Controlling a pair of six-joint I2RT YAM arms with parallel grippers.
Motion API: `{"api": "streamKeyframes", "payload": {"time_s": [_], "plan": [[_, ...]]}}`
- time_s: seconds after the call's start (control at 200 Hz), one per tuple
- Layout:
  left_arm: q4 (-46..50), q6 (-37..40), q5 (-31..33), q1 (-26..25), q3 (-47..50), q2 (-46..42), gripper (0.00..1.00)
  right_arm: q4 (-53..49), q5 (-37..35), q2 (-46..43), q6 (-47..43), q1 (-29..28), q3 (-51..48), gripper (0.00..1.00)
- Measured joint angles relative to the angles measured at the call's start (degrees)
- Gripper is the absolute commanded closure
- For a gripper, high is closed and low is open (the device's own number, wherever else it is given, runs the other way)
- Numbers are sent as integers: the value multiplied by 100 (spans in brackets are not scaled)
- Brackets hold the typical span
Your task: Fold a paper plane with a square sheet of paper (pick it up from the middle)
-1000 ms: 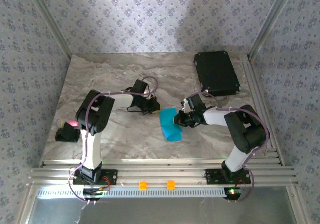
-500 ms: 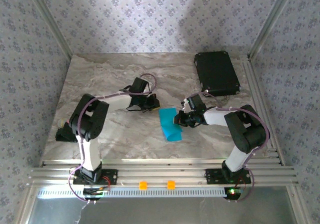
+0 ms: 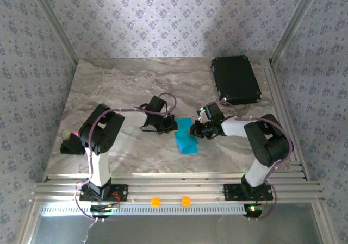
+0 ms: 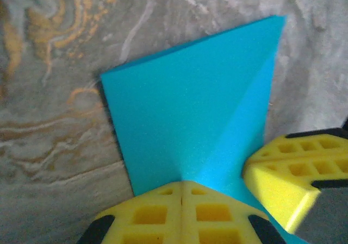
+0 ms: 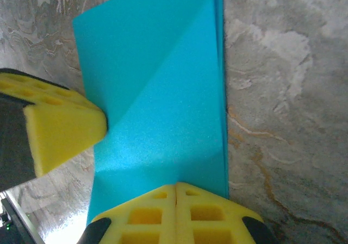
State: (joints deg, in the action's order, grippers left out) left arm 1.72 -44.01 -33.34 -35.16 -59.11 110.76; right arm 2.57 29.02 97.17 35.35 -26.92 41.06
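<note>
Left arm (image 3: 100, 127) and right arm (image 3: 266, 143) wear black shells, white links, lilac cables (image 3: 169, 97) (looped), yellow gridded pads (image 4: 182, 214).

Soft, even light, a pale patch on the back wall (image 3: 220, 16), and wrist views blurry up close.

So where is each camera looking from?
Top camera: up high behind the robot, looking down at the table, left gripper, right gripper and blue paper.
Left wrist camera: on the left wrist, facing down at the paper past its yellow fingers.
Right wrist camera: same on the right wrist, its fingers showing.
All three see the paper.
</note>
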Motion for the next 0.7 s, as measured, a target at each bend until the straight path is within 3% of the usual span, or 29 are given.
{"api": "streamKeyframes", "payload": {"time_s": [0.405, 0.7], "plan": [[339, 205, 280, -68, 7, -203, 100, 92, -2, 0, 0, 0, -31, 100], [404, -35, 293, -463, -199, -225, 100, 96, -4, 2, 133, -2, -33, 100]]}}
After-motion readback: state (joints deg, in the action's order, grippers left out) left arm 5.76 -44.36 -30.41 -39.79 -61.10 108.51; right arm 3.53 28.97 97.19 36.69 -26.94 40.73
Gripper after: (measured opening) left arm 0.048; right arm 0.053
